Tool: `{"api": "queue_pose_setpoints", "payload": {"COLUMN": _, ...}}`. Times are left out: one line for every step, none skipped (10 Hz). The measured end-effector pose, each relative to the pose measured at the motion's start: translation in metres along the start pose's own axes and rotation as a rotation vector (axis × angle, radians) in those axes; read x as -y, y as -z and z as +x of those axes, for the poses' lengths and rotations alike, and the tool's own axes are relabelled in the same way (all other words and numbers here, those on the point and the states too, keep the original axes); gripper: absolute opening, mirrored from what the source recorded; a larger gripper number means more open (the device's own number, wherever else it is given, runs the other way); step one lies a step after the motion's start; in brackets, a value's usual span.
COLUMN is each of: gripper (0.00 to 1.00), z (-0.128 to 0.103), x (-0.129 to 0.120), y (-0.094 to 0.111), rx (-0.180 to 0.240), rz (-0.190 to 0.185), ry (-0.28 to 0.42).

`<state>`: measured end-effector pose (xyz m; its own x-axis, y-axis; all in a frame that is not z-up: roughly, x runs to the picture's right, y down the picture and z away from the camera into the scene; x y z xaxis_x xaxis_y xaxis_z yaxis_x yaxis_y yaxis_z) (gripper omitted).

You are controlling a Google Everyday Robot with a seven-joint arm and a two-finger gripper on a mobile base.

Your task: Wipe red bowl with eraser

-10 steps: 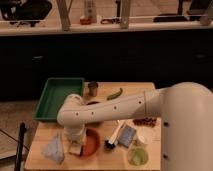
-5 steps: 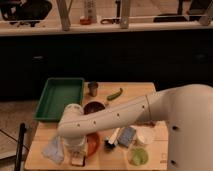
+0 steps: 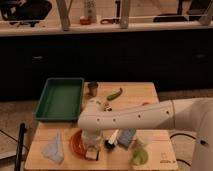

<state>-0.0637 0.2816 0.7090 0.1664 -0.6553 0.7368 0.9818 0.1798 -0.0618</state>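
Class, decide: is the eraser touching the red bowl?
Cannot tell: the camera view shows the eraser under the gripper at the red bowl's right edge, contact unclear.

a kitchen-like lab is suggested by dark cabinets [image 3: 125,60], a counter [image 3: 45,29] and a wooden desk [image 3: 137,94]; the gripper [image 3: 91,150] is seen at the bowl [image 3: 76,142].

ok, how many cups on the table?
2. Metal cup beside the green tray, pale green cup at the front right. The arm may hide more. Claw is down at the red bowl.
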Motion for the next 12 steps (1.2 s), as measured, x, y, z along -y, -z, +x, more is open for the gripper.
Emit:
{"api": "queue_pose_setpoints", "payload": {"gripper": 0.00, "z": 0.007, "x": 0.004, "y": 0.001, "rx": -0.003, "rz": 0.002, "ry": -0.003}}
{"api": "queue_pose_setpoints", "payload": {"gripper": 0.00, "z": 0.013, "x": 0.016, "y": 0.003, "rx": -0.005, "rz": 0.006, "ry": 0.004}}
{"api": "queue_pose_setpoints", "payload": {"gripper": 0.00, "z": 0.014, "x": 0.026, "y": 0.003, "rx": -0.006, "rz": 0.008, "ry": 0.014}}
{"api": "queue_pose_setpoints", "payload": {"gripper": 0.00, "z": 0.015, "x": 0.040, "y": 0.002, "rx": -0.006, "rz": 0.012, "ry": 0.025}}
{"api": "queue_pose_setpoints", "payload": {"gripper": 0.00, "z": 0.013, "x": 0.057, "y": 0.000, "rx": -0.001, "rz": 0.008, "ry": 0.050}}
{"api": "queue_pose_setpoints", "payload": {"gripper": 0.00, "z": 0.010, "x": 0.068, "y": -0.002, "rx": 0.002, "rz": 0.004, "ry": 0.071}}
{"api": "queue_pose_setpoints", "payload": {"gripper": 0.00, "z": 0.005, "x": 0.076, "y": -0.005, "rx": 0.009, "rz": 0.001, "ry": 0.093}}
{"api": "queue_pose_setpoints", "payload": {"gripper": 0.00, "z": 0.000, "x": 0.079, "y": -0.007, "rx": 0.014, "rz": -0.005, "ry": 0.122}}
{"api": "queue_pose_setpoints", "payload": {"gripper": 0.00, "z": -0.002, "x": 0.081, "y": -0.009, "rx": 0.019, "rz": -0.008, "ry": 0.135}}
{"api": "queue_pose_setpoints", "payload": {"gripper": 0.00, "z": -0.002, "x": 0.080, "y": -0.009, "rx": 0.019, "rz": -0.008, "ry": 0.134}}
{"api": "queue_pose_setpoints", "payload": {"gripper": 0.00, "z": -0.002, "x": 0.080, "y": -0.009, "rx": 0.019, "rz": -0.008, "ry": 0.133}}
{"api": "queue_pose_setpoints", "payload": {"gripper": 0.00, "z": -0.002, "x": 0.080, "y": -0.009, "rx": 0.019, "rz": -0.008, "ry": 0.133}}
